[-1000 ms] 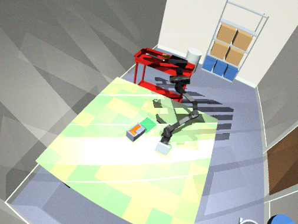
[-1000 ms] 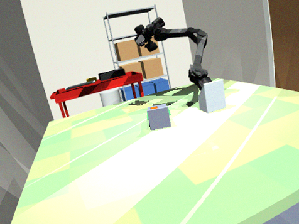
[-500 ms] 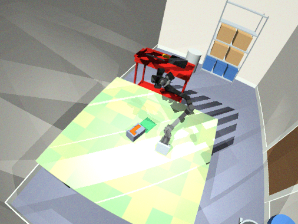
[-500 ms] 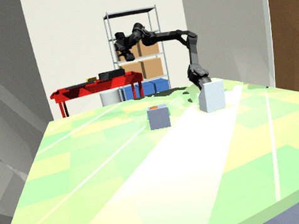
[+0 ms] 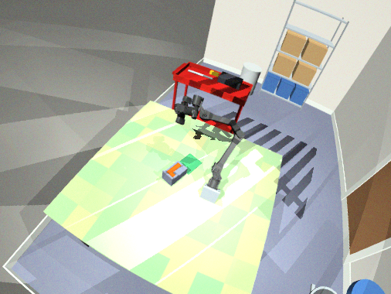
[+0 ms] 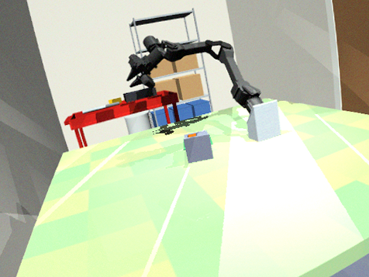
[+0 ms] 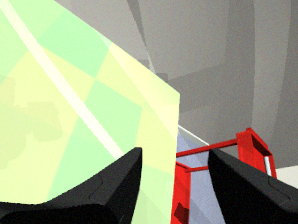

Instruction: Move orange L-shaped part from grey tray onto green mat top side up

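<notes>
Orange and rigid-looking, the part lies flush in its pocket in the tray, which stands on the table with the mat touching its far side. We judge it a light, stiff block that will rock as one piece rather than bend, so a firm push on the L end should lever the straight end up. With no edge proud of the tray, that raised end is the only place we could pinch, and its smooth faces may slip unless our fingers close squarely across its width. Our gripper hangs high over the far edge of the table, well apart from the tray, at the end of an arm that rises from its base and reaches out nearly level. In the wrist view the fingers point past the table edge toward the red bench, not at the tray. They stand partly closed with a clear gap and nothing between them.
</notes>
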You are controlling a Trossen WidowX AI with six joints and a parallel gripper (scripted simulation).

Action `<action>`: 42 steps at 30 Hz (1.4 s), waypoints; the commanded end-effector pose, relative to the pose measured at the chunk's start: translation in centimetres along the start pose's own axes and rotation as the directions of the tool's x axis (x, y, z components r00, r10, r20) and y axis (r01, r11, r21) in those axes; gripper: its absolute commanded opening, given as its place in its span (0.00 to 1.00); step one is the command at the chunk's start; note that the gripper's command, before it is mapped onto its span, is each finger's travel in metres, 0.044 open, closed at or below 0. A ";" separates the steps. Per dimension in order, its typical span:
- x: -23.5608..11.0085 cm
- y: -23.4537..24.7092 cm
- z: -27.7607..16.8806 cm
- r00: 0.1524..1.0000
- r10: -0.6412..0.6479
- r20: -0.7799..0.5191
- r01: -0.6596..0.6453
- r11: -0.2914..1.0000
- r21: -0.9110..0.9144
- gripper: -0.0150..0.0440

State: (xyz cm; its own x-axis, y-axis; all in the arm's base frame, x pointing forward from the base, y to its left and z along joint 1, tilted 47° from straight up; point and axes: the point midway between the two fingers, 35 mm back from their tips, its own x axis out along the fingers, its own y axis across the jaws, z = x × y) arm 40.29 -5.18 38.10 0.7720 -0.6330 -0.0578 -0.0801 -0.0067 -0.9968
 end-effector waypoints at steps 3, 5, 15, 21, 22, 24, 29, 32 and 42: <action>-0.1 8.2 5.5 0.967 0.239 0.083 -0.250 0.952 0.176 0.56; -0.4 10.1 6.5 0.952 0.293 0.089 -0.306 0.927 0.215 0.56; -3.3 19.3 9.8 0.842 0.537 0.054 -0.512 0.762 0.398 0.56; -5.8 24.4 10.3 0.758 0.652 -0.023 -0.552 0.660 0.509 0.56; -6.2 25.2 10.3 0.744 0.667 -0.039 -0.552 0.646 0.528 0.56; -7.2 26.7 10.2 0.715 0.695 -0.076 -0.543 0.620 0.565 0.56; -9.6 30.1 9.6 0.644 0.743 -0.184 -0.485 0.582 0.653 0.56; -11.2 31.9 8.9 0.604 0.754 -0.259 -0.424 0.579 0.696 0.56; -15.6 35.4 6.1 0.510 0.697 -0.504 -0.148 0.648 0.747 0.56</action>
State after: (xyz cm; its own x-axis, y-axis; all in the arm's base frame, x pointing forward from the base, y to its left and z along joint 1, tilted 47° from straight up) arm 34.48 8.68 6.34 0.2376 -0.5957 -0.7673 0.0768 0.7989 -0.5965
